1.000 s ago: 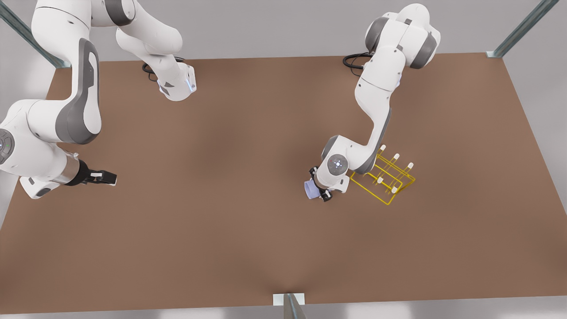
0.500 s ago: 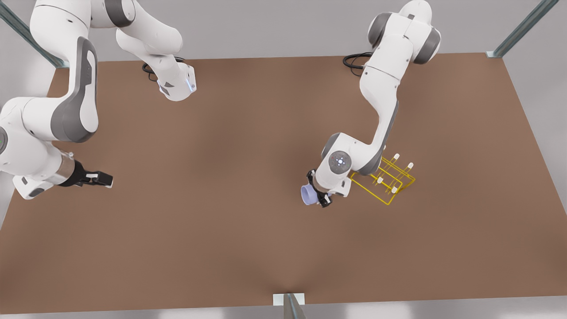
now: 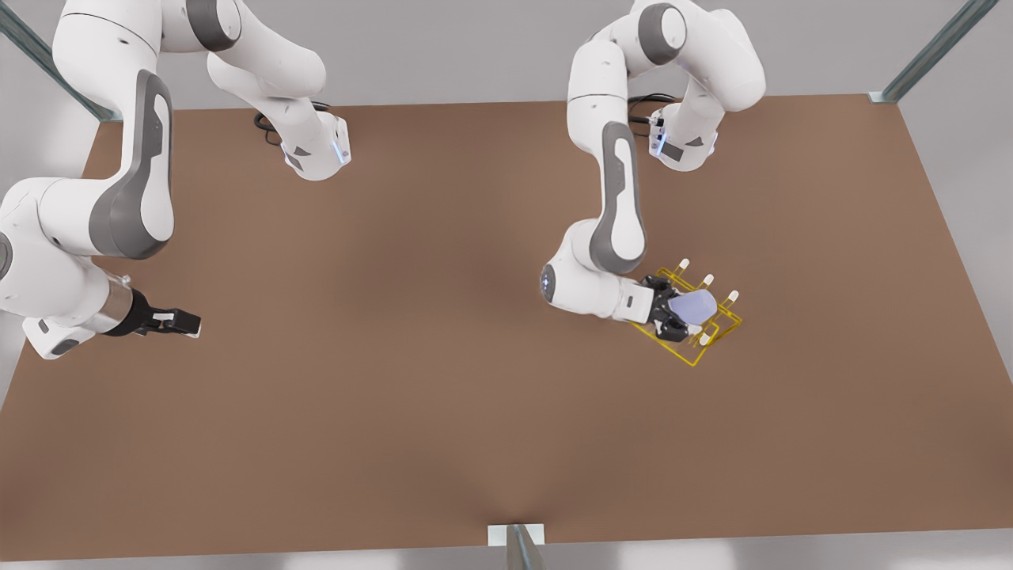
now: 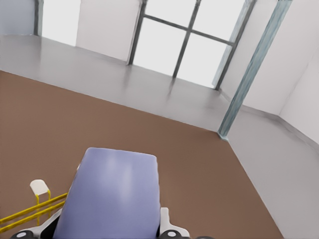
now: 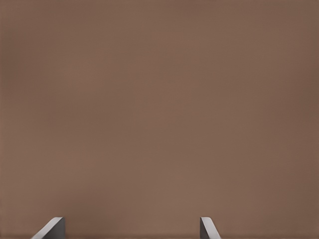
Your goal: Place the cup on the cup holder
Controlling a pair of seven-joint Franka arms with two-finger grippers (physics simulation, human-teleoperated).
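Cup in the grasp of the left gripper, fingers clamped on either side of its lavender-blue body, and it lies tipped on its side above the yellow cup holder at the front view's right. From the left wrist view the cup sits between the fingers, one white-tipped peg just beside it. Over at the front view's left, the right gripper waits above the brown table, fingers spread apart with nothing between them.
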